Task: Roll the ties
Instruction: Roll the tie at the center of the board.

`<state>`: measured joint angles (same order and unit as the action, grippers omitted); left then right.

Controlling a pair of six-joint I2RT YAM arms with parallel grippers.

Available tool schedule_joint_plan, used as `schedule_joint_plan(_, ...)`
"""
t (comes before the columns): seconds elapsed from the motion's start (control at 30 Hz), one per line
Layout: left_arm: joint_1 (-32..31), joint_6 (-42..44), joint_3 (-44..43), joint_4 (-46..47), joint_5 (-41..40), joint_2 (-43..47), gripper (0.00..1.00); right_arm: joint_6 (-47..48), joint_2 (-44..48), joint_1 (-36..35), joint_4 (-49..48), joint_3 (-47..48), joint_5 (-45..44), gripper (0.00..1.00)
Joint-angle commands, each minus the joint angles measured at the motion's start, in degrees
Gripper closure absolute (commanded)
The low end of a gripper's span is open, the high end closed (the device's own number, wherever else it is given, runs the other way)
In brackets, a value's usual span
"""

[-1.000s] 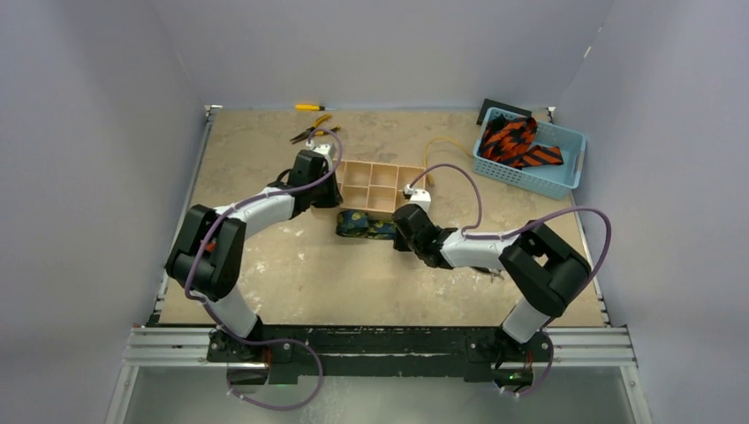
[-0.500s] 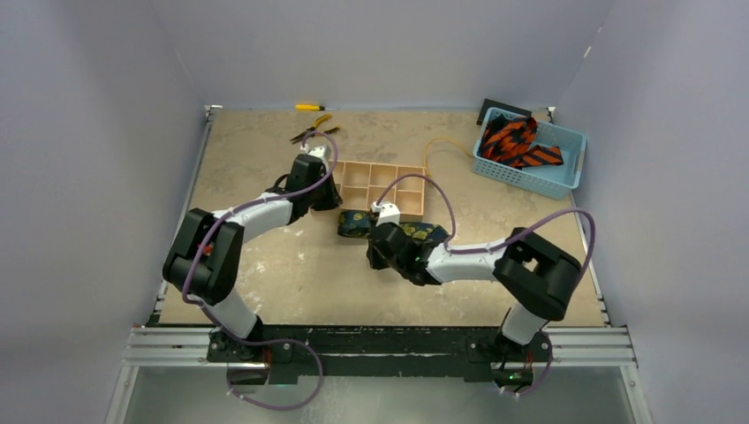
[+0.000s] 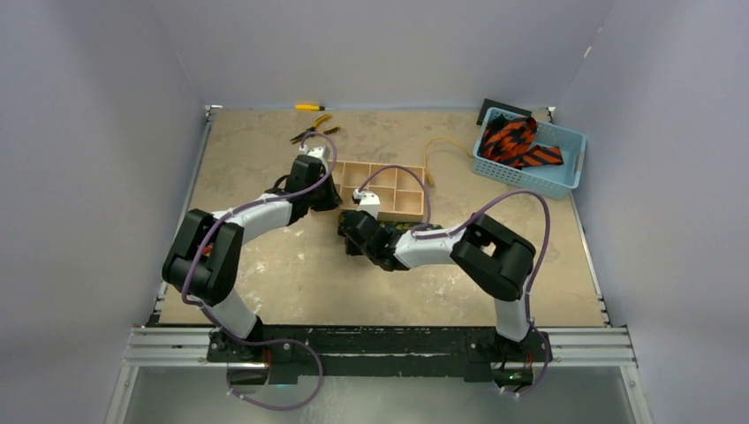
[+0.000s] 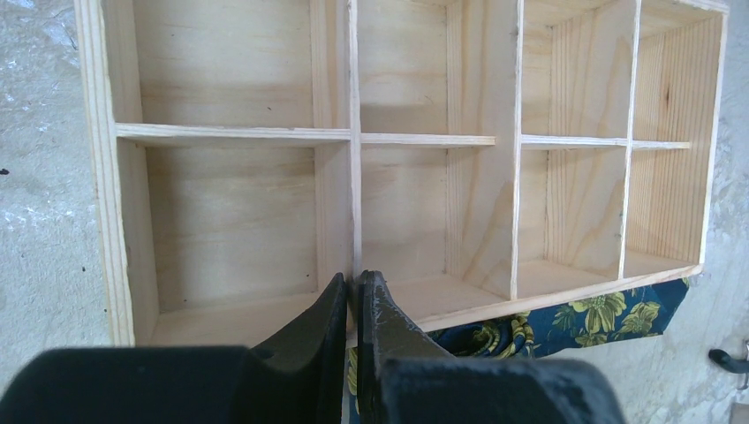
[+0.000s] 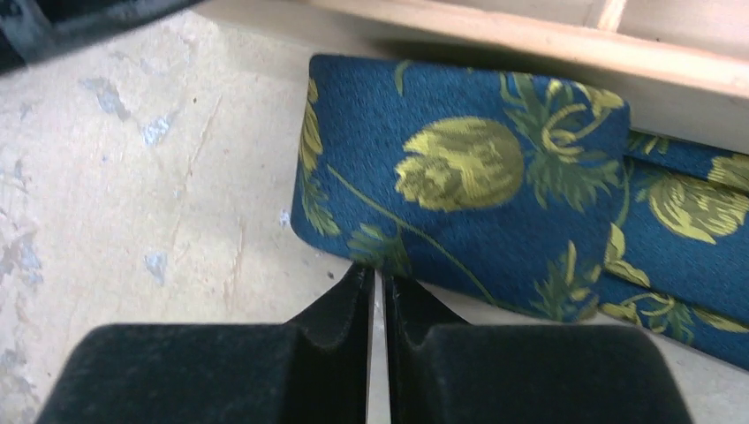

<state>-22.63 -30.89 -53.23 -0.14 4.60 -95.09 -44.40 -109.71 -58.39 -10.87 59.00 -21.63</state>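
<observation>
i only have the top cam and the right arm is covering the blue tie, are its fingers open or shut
observer: shut. In the right wrist view the right gripper has its fingers together, tips at the near edge of the tie.
operator: is it rolled yet
observer: only partly, it seems. One end lies doubled over the rest, which trails off to the right beside the wooden tray.
operator: and the left one
observer: the left gripper is shut too, tips at the tray's near wall where a divider meets it. I cannot tell whether it pinches the wood.
</observation>
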Motion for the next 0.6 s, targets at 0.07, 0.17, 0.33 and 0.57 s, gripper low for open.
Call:
schedule_joint_plan(0.07, -0.39, -0.10, 2.13, -4.25, 0.74, 0.62, 1.00, -4.23, -3.21, 0.52, 4.28, 5.59, -4.39, 0.90)
schedule_joint_plan(0.17, -0.48, 0.12, 2.42, -4.30, 0.84, 0.61, 1.00, -4.59, -4.49, 1.57, 5.33, 7.57, -4.84, 0.90)
schedule_joint_plan(0.33, -0.48, 0.56, 2.34, -4.43, 1.17, 0.40, 1.00, -4.94, -5.44, 3.40, 6.77, 9.64, -5.84, 0.90)
schedule_joint_plan(0.57, -0.57, 0.53, 2.18, -4.64, 0.89, 0.69, 1.00, -1.68, -3.22, 3.59, 3.96, 9.54, -4.63, 0.89)
